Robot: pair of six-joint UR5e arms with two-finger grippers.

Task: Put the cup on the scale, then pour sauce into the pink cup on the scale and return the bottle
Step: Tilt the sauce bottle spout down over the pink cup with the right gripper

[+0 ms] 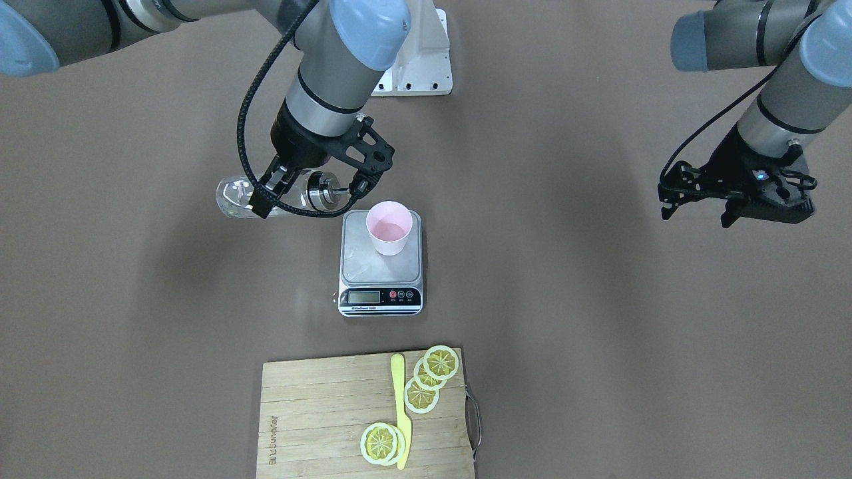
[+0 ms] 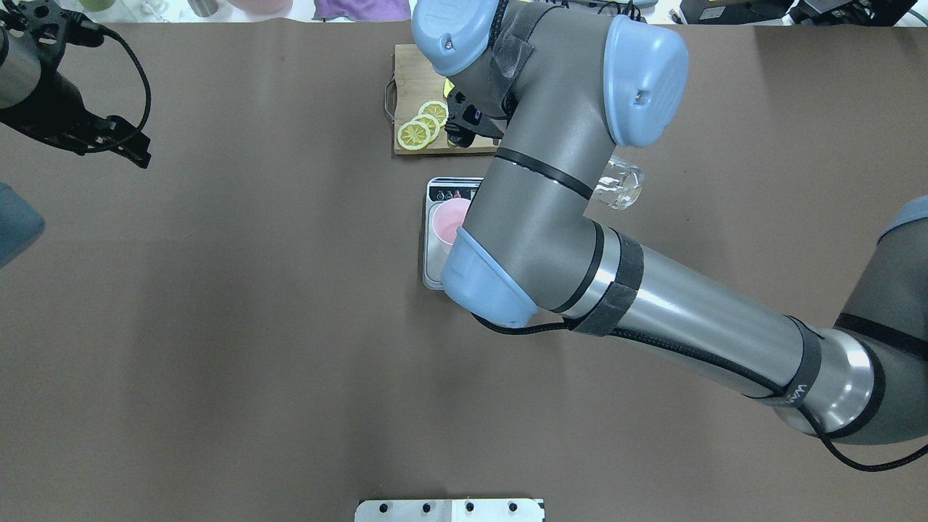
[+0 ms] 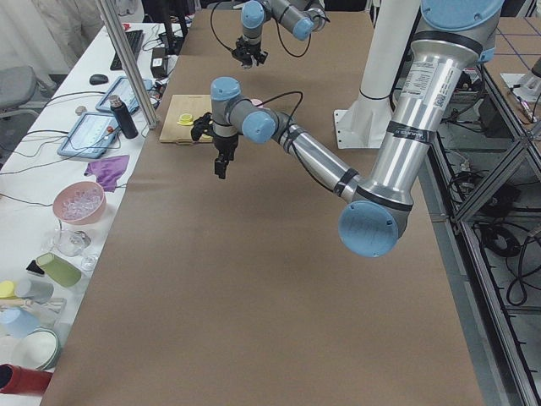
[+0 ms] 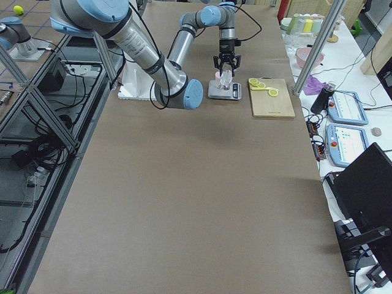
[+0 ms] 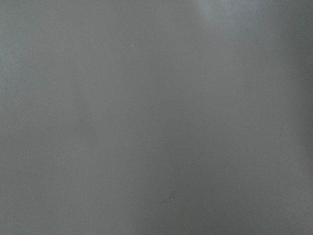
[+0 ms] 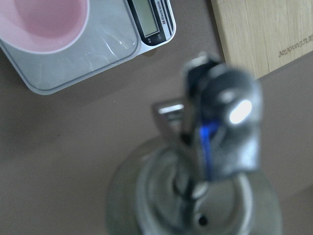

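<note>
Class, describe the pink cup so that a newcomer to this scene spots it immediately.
On the brown table, find the wooden cutting board with lemon slices. Next to it sits a steel kitchen scale. The cup stands upright on its plate, the only pink, handleless thing there.

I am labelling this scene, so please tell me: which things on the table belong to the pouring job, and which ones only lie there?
Belong to the job:
cup, standing on the scale
bottle, held in the right gripper

Only lying there:
cutting board
lemon slices on the board
yellow utensil on the board
</note>
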